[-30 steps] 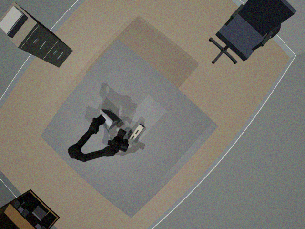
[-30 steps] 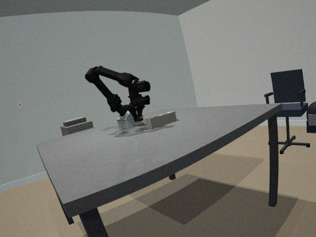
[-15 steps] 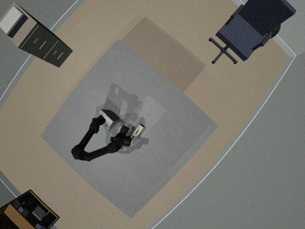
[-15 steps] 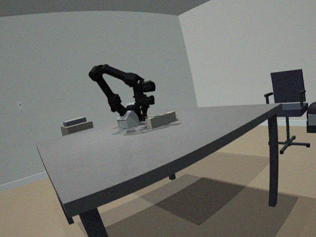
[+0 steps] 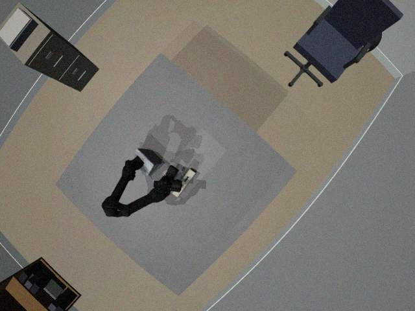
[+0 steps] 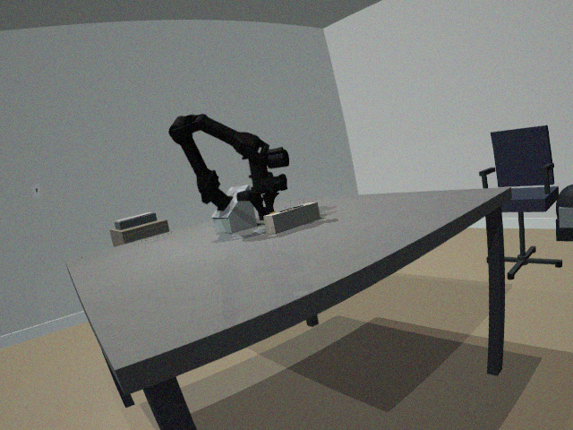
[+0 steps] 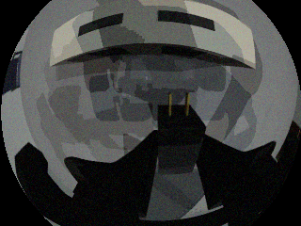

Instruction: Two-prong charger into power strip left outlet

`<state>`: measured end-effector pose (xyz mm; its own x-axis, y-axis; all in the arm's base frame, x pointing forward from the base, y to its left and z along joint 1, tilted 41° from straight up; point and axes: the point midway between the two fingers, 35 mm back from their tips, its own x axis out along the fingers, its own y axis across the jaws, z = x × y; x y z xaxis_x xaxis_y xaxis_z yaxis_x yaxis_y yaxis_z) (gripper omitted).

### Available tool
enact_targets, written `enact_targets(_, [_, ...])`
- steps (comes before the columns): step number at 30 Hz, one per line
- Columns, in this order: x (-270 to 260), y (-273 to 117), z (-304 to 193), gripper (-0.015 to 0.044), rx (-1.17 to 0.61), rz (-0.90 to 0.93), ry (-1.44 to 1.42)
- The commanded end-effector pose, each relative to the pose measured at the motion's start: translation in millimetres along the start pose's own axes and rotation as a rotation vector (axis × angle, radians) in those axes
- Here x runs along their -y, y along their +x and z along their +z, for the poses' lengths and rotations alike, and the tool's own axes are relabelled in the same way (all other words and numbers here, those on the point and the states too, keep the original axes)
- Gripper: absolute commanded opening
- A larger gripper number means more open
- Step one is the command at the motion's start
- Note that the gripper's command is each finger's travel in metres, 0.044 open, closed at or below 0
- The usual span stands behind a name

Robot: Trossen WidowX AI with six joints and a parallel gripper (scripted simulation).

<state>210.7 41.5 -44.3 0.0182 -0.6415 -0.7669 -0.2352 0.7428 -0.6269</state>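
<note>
Pinching charger (image 7: 181, 118) by its body in hand (image 6: 267, 216) (image 7: 173, 134), leaving both prongs (image 7: 179, 104) bare, presumably for straight entry into power strip (image 5: 176, 193) (image 6: 295, 218) (image 7: 141, 35).

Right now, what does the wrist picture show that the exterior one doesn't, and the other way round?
Only the wrist view shows the two thin yellow prongs of the dark boxy charger and two distinct dark slots on the strip's top.

Only the exterior view shows the black jointed arm's raised elbow, the grey tabletop's dark front edge and a dark table leg.

Both show the long cream power strip and the black tool, shut on the charger.
</note>
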Motion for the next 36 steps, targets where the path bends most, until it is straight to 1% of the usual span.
enact_targets(1, [-10.5, 3.3, -2.3, 0.0000, -0.003, 0.003, 0.012])
enact_targets(23, [-55.0, 20.4, -17.3, 0.0000, -0.009, -0.008, 0.056])
enact_targets(36, [-57.0, 20.3, -4.4, 0.0000, -0.009, -0.009, 0.060])
